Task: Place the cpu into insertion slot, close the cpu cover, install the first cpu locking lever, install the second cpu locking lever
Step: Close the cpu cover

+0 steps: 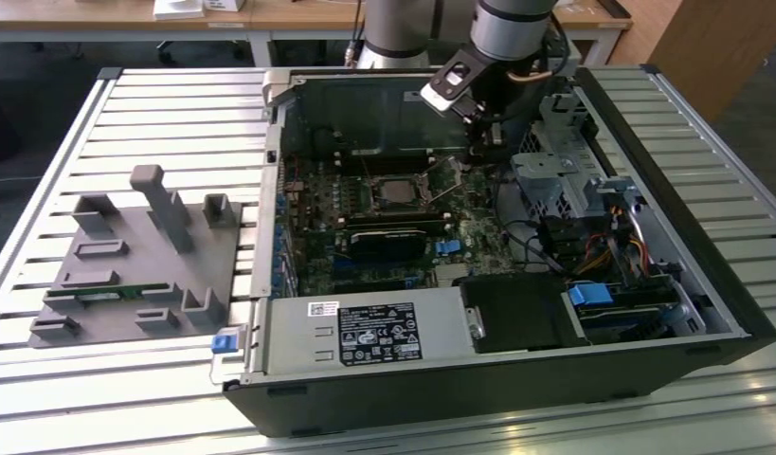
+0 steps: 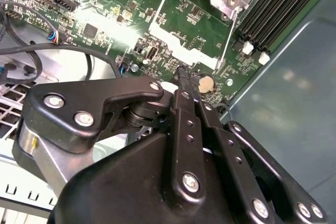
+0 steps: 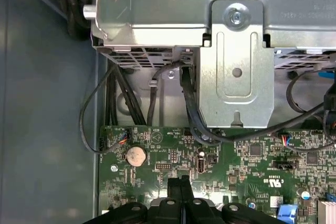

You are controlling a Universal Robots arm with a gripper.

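Reaching down over the green motherboard [image 3: 247, 166], my claw [image 3: 179, 186] had its fingers pressed shut together. To its left, near the centre of the exterior view, the cpu [image 1: 398, 192] sat in the insertion slot [image 1: 373, 197].

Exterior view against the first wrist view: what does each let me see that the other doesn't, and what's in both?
Exterior view: the whole open computer case, the insertion slot mid-board, and a grey fixture block on the slatted table at the exterior view's left. First wrist view: a round silver battery and black cables reaching the board's edge. Both: the green circuit board and the black jaws, shut, over it.
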